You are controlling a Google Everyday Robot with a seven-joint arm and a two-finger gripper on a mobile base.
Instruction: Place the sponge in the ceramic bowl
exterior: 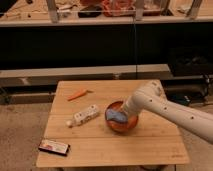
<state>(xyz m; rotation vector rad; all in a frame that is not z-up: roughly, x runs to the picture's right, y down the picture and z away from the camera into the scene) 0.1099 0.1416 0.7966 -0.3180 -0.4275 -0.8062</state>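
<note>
Nearest us, at the front left corner of the surface (pixel 150 145), lies a flat dark packet (pixel 54 146) with a pale label. It is well apart from everything the task concerns. Further back, a white bottle-like object (pixel 84 115) lies on its side, and a small carrot (pixel 77 94) sits behind it toward the far edge.

The ceramic bowl (pixel 122 128) stands right of the bottle, near the middle of the surface. The sponge (pixel 116 116) shows as a light-blue patch inside the bowl's rim, toward its left side. The white arm (pixel 170 112) reaches in from the right, and the claw (pixel 125 111) is down at the bowl, right against the sponge. The claw is still clamped on the sponge. We cannot tell whether the sponge rests on the bowl's floor or hangs just above it.

So the scene fits one stage — the sponge lowered in and not yet released.

We see these risks:

- **Sponge carried back out:** a soft pad can cling to the claw, so a rise away from the bowl could take the sponge with it.
- **Sponge tipping over the rim:** it sits off-centre, and if it leans on the left wall it could spring or tip over the shallow rim.
- **Bowl knocked:** the arm's end is close to the right rim, so a sideways move could nudge the bowl, sliding it on the smooth wood toward the bottle — or tilting it.
</note>
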